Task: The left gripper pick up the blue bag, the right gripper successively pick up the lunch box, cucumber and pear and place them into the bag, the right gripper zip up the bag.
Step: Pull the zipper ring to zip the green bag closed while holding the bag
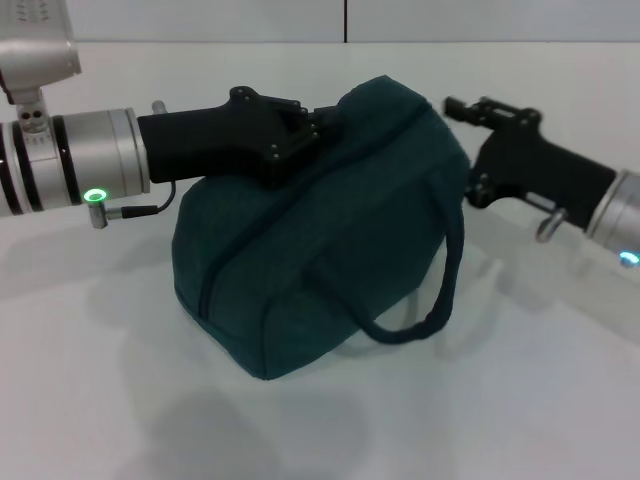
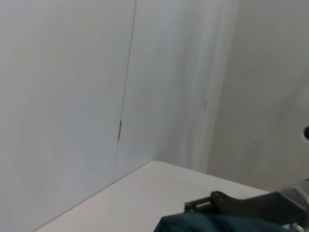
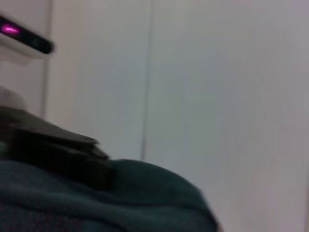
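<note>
Nearest you, bare worktop (image 1: 300, 440) runs from 6 o'clock up to the bag (image 1: 320, 260), which sits at the centre of the head view, tilted, its upper end toward 1 o'clock. The zip seam (image 1: 250, 240) runs along the top face and appears closed, judging from its unbroken line; lunch box, cucumber and pear show in no view and are presumably inside. One handle (image 1: 430, 300) droops loose at 4 o'clock, a possible snag for any low sweep there.

At 10 o'clock, the left gripper (image 1: 310, 128) meets the bag's top edge. Its fingers seem pinched on the fabric, apparently to brace the bag against the pull of zipping, though the contact itself is hidden.

At 2 o'clock, the right gripper (image 1: 460, 106) hangs just beside the bag's far end, apart from it; its fingers are partly open.

Room to move: worktop is open at 6, 8 and 4 o'clock. Beyond the bag, the worktop's far edge and the wall (image 1: 200, 20) lie near, so retreat toward 12 o'clock is limited.
</note>
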`<state>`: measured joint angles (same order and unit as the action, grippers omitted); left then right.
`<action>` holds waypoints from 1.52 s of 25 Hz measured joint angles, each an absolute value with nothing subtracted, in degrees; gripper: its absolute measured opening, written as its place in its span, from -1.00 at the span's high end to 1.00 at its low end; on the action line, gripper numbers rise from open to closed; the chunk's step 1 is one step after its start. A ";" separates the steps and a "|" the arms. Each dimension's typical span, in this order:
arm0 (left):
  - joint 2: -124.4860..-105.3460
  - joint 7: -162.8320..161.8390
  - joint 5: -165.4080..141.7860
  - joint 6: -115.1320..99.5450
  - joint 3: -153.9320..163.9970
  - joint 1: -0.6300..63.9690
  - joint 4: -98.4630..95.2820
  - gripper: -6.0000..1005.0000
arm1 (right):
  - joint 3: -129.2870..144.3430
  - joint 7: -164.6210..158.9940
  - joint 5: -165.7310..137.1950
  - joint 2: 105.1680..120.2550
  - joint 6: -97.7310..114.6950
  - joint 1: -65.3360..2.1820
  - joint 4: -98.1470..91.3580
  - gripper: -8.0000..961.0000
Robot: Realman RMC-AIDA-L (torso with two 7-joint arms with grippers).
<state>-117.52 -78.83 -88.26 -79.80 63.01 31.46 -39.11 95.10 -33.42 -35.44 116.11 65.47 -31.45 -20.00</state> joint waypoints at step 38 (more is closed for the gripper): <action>-117.52 -78.23 -88.42 -79.71 62.14 31.47 -39.15 0.88 | 97.82 -33.97 -34.92 116.09 63.76 -29.45 -22.80 0.16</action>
